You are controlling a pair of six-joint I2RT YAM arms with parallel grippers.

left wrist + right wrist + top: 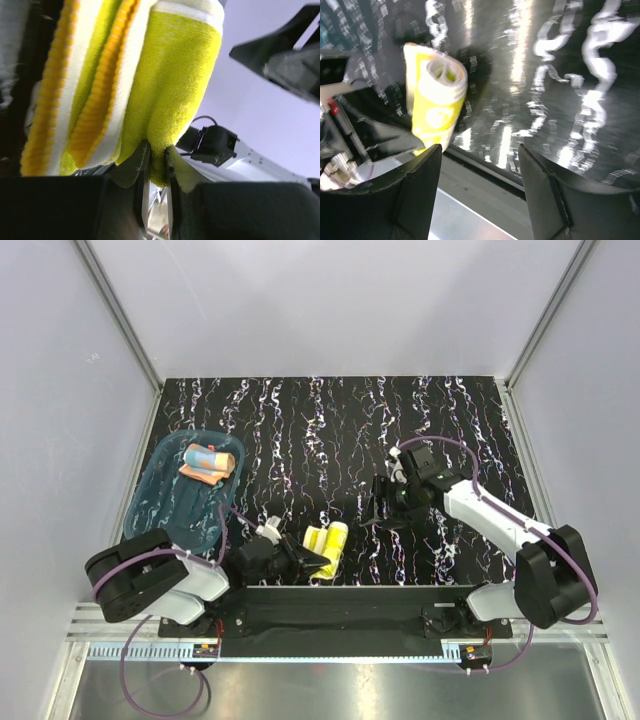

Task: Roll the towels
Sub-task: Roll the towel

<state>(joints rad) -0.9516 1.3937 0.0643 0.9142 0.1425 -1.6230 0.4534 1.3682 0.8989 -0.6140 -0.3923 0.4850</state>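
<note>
On the left, the orange-pink towel [208, 462] lies rolled in the tray [150, 502]. My left end effector [157, 155] pinches the rolled yellow towel [170, 80] near the bench's [450, 420] front edge. I judge unrolling it on the bench comes next. The right end effector [479, 152] is spread and empty. I can't tell whether the roll is lifted.
</note>
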